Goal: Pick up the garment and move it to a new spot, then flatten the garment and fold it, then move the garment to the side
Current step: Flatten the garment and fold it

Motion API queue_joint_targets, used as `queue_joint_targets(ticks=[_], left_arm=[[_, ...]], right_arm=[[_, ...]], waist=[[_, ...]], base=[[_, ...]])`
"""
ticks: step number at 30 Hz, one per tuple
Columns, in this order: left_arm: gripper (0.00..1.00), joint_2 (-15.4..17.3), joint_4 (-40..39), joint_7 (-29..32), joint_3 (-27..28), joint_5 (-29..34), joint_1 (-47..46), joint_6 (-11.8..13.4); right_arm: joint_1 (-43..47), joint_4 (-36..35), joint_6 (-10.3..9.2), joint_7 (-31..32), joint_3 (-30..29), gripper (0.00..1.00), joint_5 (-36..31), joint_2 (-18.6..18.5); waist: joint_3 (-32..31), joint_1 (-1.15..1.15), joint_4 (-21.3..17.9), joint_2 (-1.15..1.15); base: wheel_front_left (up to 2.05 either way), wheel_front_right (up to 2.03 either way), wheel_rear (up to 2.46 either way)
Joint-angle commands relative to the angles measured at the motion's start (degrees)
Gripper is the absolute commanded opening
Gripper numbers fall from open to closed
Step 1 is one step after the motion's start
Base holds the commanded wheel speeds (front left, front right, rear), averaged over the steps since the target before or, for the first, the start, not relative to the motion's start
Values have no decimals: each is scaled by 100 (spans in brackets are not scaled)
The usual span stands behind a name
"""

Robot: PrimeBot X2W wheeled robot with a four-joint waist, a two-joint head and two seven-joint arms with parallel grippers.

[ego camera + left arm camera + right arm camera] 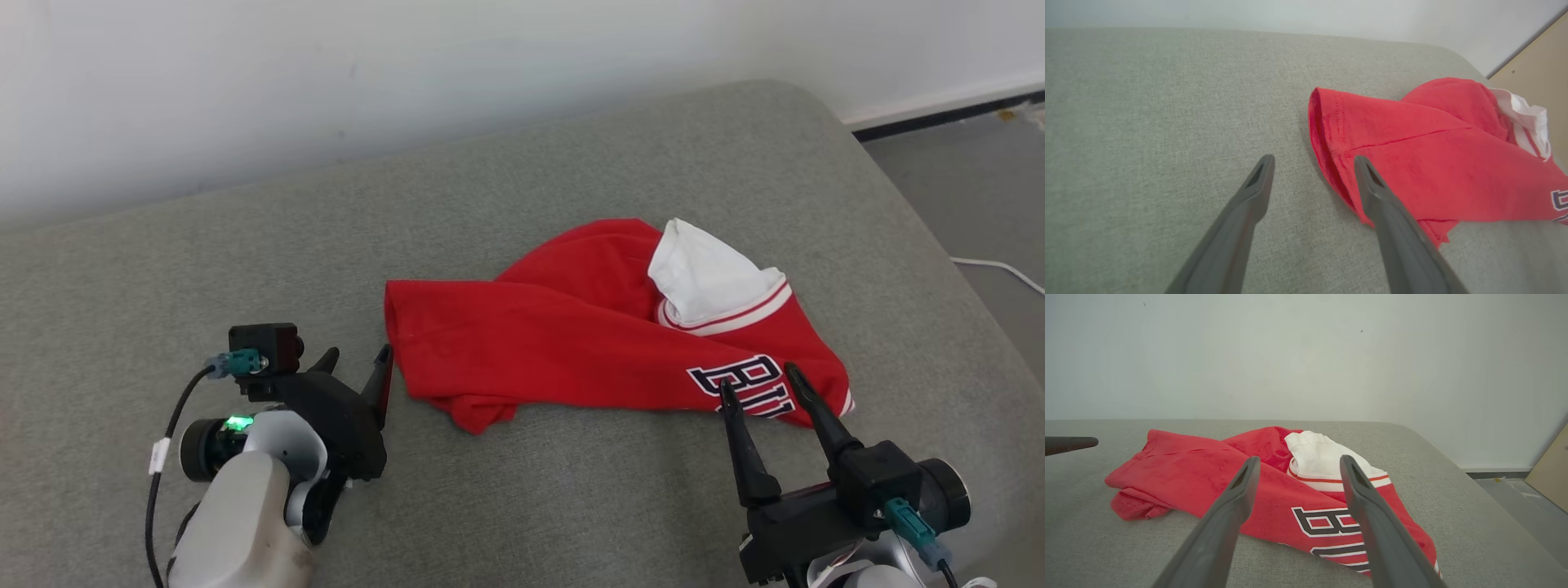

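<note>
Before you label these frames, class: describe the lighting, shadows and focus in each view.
Head view: soft, even light, a thin shadow under the near edge of the garment, a green lamp glowing at lower left. Left wrist view: the left gripper looks soft-edged, the garment crisp. Right wrist view: the right gripper blurs likewise; the lettering is sharp.

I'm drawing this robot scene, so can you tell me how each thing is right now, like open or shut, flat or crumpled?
red garment: crumpled, lying loose on the grey cushion, not held.
left gripper: open, by the garment's left edge.
right gripper: open, at the lettered corner.
green light: lit, on the left wrist.
</note>
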Motion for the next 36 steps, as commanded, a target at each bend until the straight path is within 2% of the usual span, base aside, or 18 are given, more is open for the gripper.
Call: queue_joint_targets(ticks=[1,8,17,19,20,21,26,29,33,36], left_arm=[[100,2,132,22,-18,-80,-185,18],[100,-11,717,91,-137,-335,-601,47],[100,-13,1132,-228,-286,-472,-827,21],[13,-17,1163,-338,-382,-437,-875,-19],[13,-17,1163,-338,-382,-437,-875,-19],[0,-14,1181,-390,-425,-446,-892,-34],[0,-13,1156,-655,-631,-565,-931,-86],[0,-13,880,-962,-687,-898,-803,-119],[0,6,166,-1246,-852,-1218,-286,-122],[0,241,-644,-1236,-1011,-1393,356,-123]], right_arm=[[-65,47,-15,-61,25,100,60,32],[-214,266,-15,-192,128,100,95,64],[-268,413,-15,-262,99,100,51,78],[-281,433,-15,-279,119,100,55,80],[-281,433,-15,-279,119,100,55,80],[-286,436,-15,-291,117,100,52,82],[-239,451,-15,-293,15,100,33,83],[-200,430,-15,-278,-81,100,15,76],[-100,386,-15,-238,-204,100,-38,63],[-15,321,-15,-202,-361,100,-61,58]], waist=[[391,-1,-418,-1],[513,-1,-618,-1],[470,-1,-642,-1],[454,-1,-635,-1],[454,-1,-635,-1],[447,-1,-622,-1],[414,-1,-477,-1],[377,-1,-337,-1],[296,-1,-97,-1],[207,-1,140,-1]], base=[[0,0,0],[0,0,0],[0,0,0],[0,0,0],[0,0,0],[0,0,0],[0,0,0],[0,0,0],[0,0,0],[0,0,0]])
